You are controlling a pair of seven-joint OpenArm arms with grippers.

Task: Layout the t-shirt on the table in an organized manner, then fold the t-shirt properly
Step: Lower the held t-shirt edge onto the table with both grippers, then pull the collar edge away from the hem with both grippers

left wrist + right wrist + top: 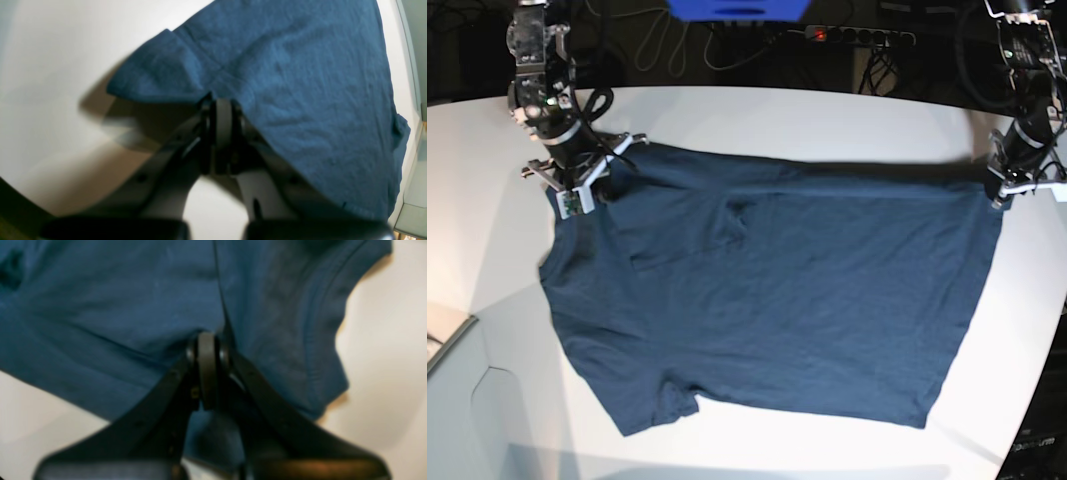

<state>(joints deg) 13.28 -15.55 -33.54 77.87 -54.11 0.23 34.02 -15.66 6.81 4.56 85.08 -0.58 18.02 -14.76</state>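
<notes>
The dark navy t-shirt [777, 300] lies spread across the white table [827, 120], its far edge stretched between my two grippers. My right gripper [602, 185], at the base view's left, is shut on the shirt's far left corner; in the right wrist view the gripper [206, 340] pinches the blue cloth [100, 306]. My left gripper [999, 188], at the base view's right, is shut on the far right corner; in the left wrist view the gripper [220, 103] clamps the shirt's edge [300, 83] above the table [50, 66]. One sleeve [652, 400] lies at the near left. The neck label is hidden.
A power strip [857, 35] and cables lie behind the table's far edge, with a blue object [737, 8] at the top. A grey panel [447, 340] sits off the table's left edge. The table's curved edge runs down the right side [1042, 330].
</notes>
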